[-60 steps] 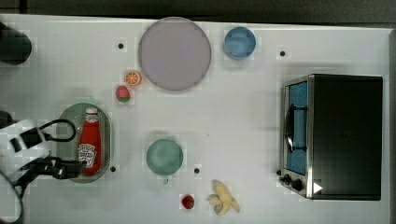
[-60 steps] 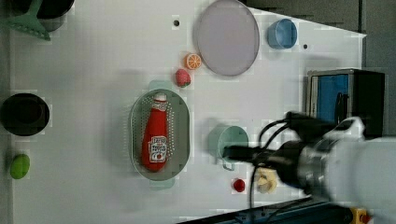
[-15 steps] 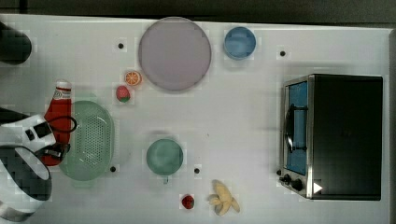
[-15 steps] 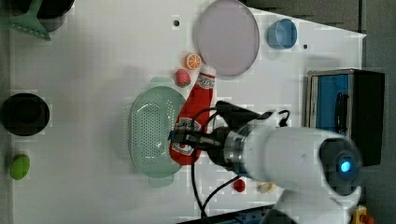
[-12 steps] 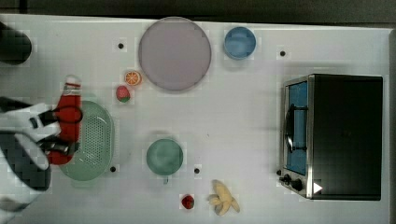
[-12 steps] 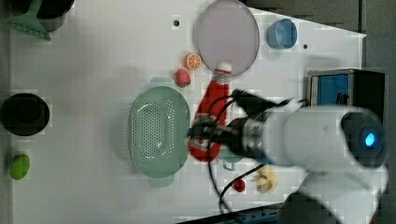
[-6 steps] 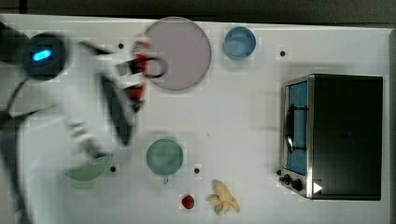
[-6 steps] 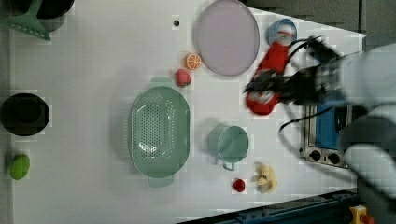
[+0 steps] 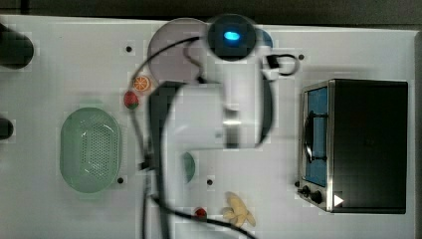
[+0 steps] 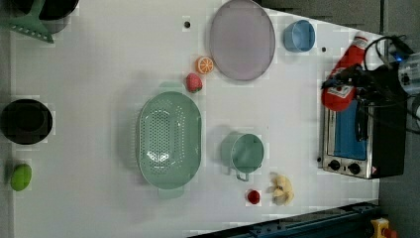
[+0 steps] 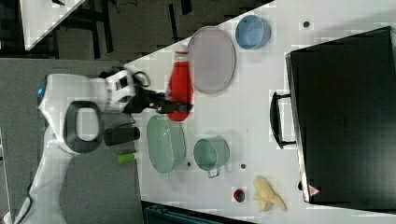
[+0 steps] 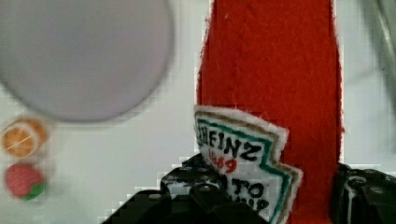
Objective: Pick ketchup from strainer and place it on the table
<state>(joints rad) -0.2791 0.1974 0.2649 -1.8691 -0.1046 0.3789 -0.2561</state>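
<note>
Your ketchup (image 12: 275,79) is off the table (image 10: 99,64), clamped at its labelled lower body between the two dark fingers (image 12: 364,196) of the gripper (image 12: 275,205); the wrist view has one finger on each side of the red felt body. Left view: bottle (image 10: 341,82) tilted, white cap toward the left view's top, hanging by the toaster oven (image 10: 359,136) and just past the blue cup (image 10: 298,35). Right view: it (image 11: 180,91) sits beside the lilac plate (image 11: 212,58), above the strainer's near end. Strainer (image 10: 169,139) holds nothing, perforated bottom bare. Beside it, the teal cup (image 10: 246,152); beyond, a strawberry (image 10: 193,82) and orange slice (image 10: 204,65) near the plate. Banana (image 10: 281,189) and a small red fruit (image 10: 253,197) lie by the table's edge. Top view: arm (image 9: 209,119) covers the middle of the table.
</note>
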